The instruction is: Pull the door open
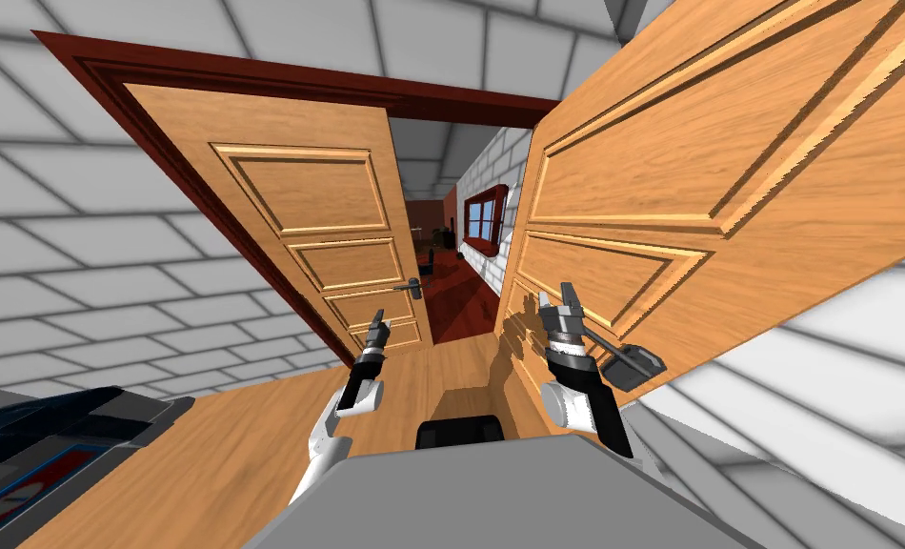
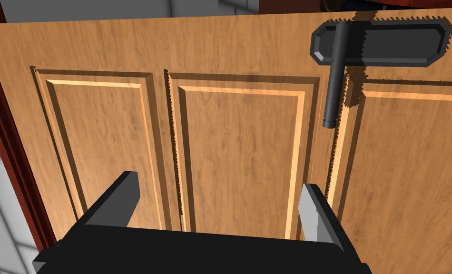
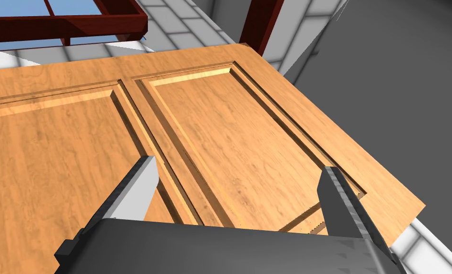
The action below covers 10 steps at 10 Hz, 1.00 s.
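The right door leaf (image 1: 727, 172) stands swung wide toward the robot, but the left leaf is still shut. The right gripper (image 1: 567, 294) hovers beside its handle (image 1: 634, 362), fingers wide and empty. The left gripper (image 2: 220, 183), also wide, faces the left leaf (image 2: 239, 133). The next move likely calls for bringing the left gripper to the left leaf's handle to pull it open.

In a dark red frame (image 1: 108, 71) the left door leaf (image 1: 298, 200), with its small handle (image 1: 411, 286), stands behind the left hand (image 1: 377, 327), which is raised near its lowest panel. The right door leaf (image 1: 727, 172) stands swung out toward me, its dark handle (image 1: 634, 360) just beside the right hand (image 1: 569, 294). The gap between the leaves shows a red-brown floor (image 1: 465, 295) and a red-framed window (image 1: 485, 217).
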{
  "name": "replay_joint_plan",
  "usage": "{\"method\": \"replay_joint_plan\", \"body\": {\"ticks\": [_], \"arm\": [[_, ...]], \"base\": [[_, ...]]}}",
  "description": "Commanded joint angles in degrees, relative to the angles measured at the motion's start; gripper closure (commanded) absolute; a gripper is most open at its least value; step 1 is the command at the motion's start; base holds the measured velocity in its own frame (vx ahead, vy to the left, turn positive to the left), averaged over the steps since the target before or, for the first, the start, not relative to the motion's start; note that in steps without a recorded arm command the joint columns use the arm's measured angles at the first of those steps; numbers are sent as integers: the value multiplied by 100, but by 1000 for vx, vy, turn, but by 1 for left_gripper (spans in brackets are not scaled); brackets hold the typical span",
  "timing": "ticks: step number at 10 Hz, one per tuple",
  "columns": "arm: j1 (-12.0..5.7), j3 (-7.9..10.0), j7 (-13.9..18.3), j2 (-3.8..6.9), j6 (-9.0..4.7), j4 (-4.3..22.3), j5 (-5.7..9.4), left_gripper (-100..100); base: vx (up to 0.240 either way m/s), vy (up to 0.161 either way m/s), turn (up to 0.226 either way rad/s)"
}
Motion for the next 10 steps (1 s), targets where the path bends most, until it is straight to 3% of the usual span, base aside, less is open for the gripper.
{"method": "replay_joint_plan", "body": {"ticks": [1, 10], "arm": [[-103, 41, 27, 24, 16, 217, 26, -100], [-592, 286, 223, 200, 186, 1408, 211, -100]], "base": [[96, 6, -27], [137, -9, -31]]}}
